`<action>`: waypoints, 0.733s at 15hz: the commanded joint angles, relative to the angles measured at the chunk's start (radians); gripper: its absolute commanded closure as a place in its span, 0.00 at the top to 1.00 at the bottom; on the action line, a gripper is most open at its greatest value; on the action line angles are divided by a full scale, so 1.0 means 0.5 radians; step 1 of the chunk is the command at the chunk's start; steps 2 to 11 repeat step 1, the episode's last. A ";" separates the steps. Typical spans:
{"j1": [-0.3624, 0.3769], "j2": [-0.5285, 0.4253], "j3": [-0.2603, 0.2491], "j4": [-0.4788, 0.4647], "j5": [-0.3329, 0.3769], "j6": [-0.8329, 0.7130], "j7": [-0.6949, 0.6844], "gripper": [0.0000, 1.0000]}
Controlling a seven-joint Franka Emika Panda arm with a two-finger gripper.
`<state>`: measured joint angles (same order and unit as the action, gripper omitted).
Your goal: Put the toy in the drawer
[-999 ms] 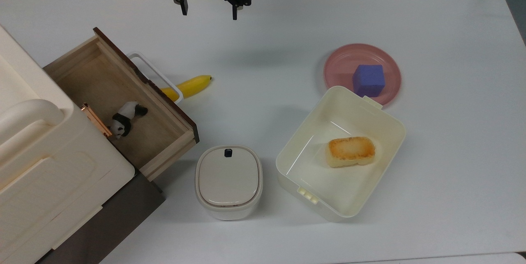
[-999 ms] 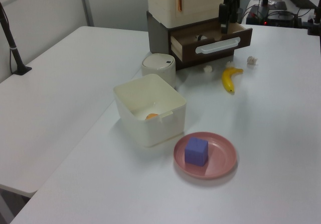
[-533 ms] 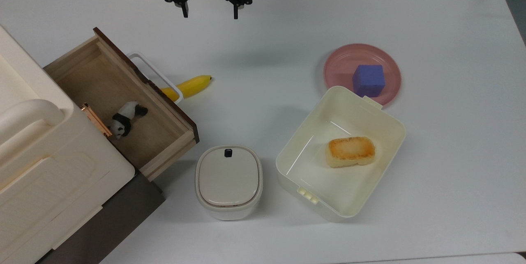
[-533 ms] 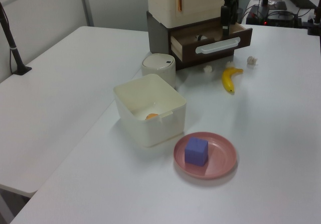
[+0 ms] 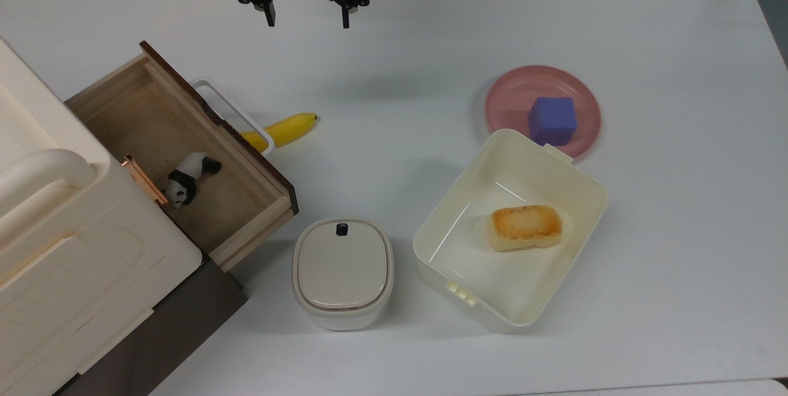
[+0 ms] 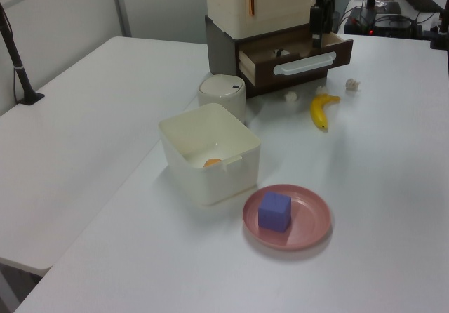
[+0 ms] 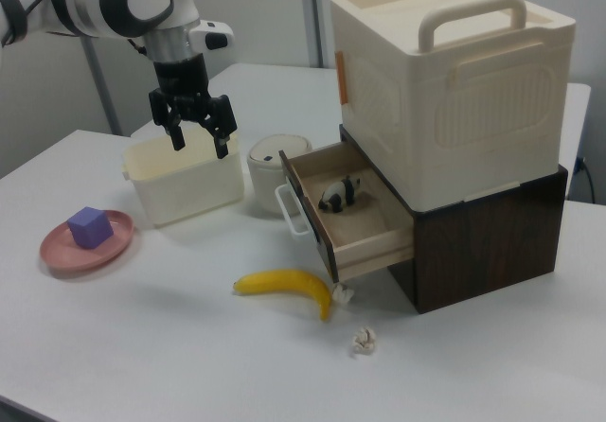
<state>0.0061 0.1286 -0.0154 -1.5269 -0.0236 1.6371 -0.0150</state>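
Tabletop: a big white top that carries everything here.
Cream box: a tall box with handles, on a dark brown base at the tabletop's edge on the top view's left.
Drawer: pulled out from under the cream box, with a brown front and a white loop handle. It is open wide.
Cream bin: sits near the middle of the tabletop with a piece of bread inside.
Pink plate: touches the bin's far corner and carries a blue-purple cube.
Banana: lies on the tabletop just beside the drawer's handle.
End effector: up in the air near the tabletop's far edge in the top view, well apart from the drawer. Its two fingers are spread apart and hold nothing.
Toy: a tiny panda lying on its side on the drawer's floor, close to the cream box. The job looks done.
How the toy would handle: it looks light, hard and smooth, so it may slip or roll. Its round middle looks like the best place to pinch it, gently.
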 commanded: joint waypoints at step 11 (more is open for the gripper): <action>0.028 -0.067 -0.037 -0.066 0.038 -0.004 -0.044 1.00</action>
